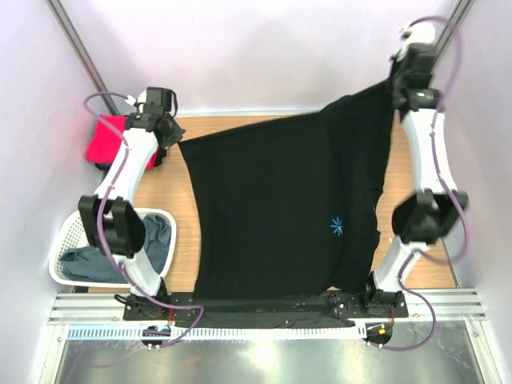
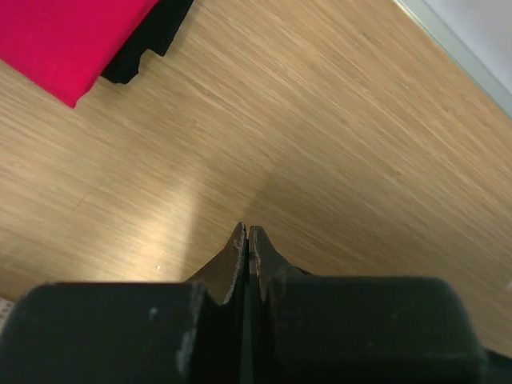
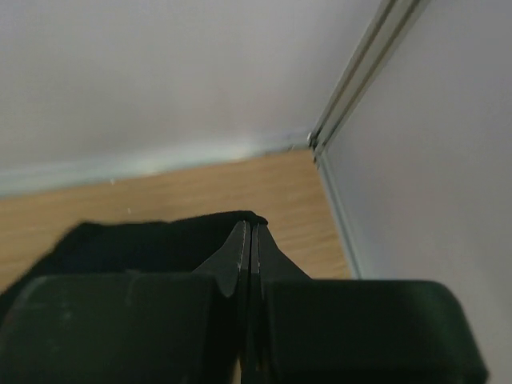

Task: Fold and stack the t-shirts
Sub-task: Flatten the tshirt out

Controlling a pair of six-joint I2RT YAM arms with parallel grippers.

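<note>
The large black t-shirt (image 1: pixel 272 208) is stretched out between both arms, its light-blue starburst mark (image 1: pixel 337 226) facing up. My left gripper (image 1: pixel 172 142) (image 2: pixel 249 228) is shut on its far-left corner, raised well above the wood; only a thin dark sliver shows between the jaws. My right gripper (image 1: pixel 398 84) (image 3: pixel 250 224) is shut on the far-right corner, raised near the back wall, with black t-shirt cloth (image 3: pixel 144 240) bunched at its fingertips. A folded red t-shirt (image 1: pixel 108 140) (image 2: pixel 72 40) lies at the far left. The grey-blue t-shirt (image 1: pixel 152 240) sits crumpled in the basket.
A white lattice laundry basket (image 1: pixel 68 240) stands at the table's left edge by the left arm. A dark piece of cloth (image 2: pixel 148 44) pokes out from under the red shirt. The black shirt's near hem drapes over the table's front edge by the arm bases (image 1: pixel 352 302). Walls close in on three sides.
</note>
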